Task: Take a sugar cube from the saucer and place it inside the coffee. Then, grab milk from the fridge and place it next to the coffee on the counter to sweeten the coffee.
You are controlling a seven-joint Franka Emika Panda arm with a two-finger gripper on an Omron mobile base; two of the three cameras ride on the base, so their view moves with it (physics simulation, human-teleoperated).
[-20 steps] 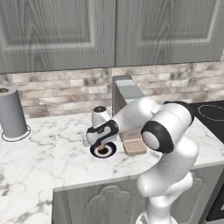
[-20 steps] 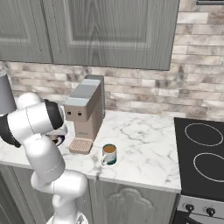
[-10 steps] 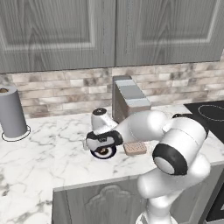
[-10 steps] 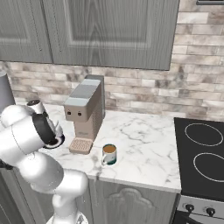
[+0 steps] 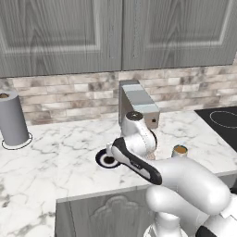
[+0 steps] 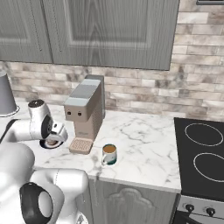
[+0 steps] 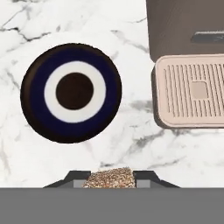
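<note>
So the claw (image 7: pixel 109 178) is pinching the sugar cube (image 7: pixel 109 177), a speckled brownish lump wedged between the two dark fingertips (image 7: pixel 75 179) at the bottom of the hand view. It sits up off the counter (image 7: pixel 87 22), with the saucer (image 7: pixel 35 113) lying flat on the marble beyond it, navy rim, white ring and a dark round spot in the middle, nothing on it. Just beside the saucer is the coffee machine's (image 7: pixel 183 22) beige ribbed drip tray (image 7: pixel 190 91), close to it but not touching. From the left base view the saucer (image 5: pixel 102 159) is mostly in view, only its right edge hidden by the gripper, just left of the coffee machine (image 5: pixel 137 105), and the coffee mug (image 5: pixel 180 151) stands on the machine's other side, near the counter's (image 5: pixel 60 152) front edge. In the right base view the saucer (image 6: pixel 51 144) peeks out under the arm's wrist, the mug (image 6: pixel 109 154) with brown liquid on top stands just right of the drip tray (image 6: pixel 81 145), and the machine (image 6: pixel 85 109) stands upright against the brick wall. A grey paper towel roll (image 5: pixel 13 118) stands well off to the left of the machine.
</note>
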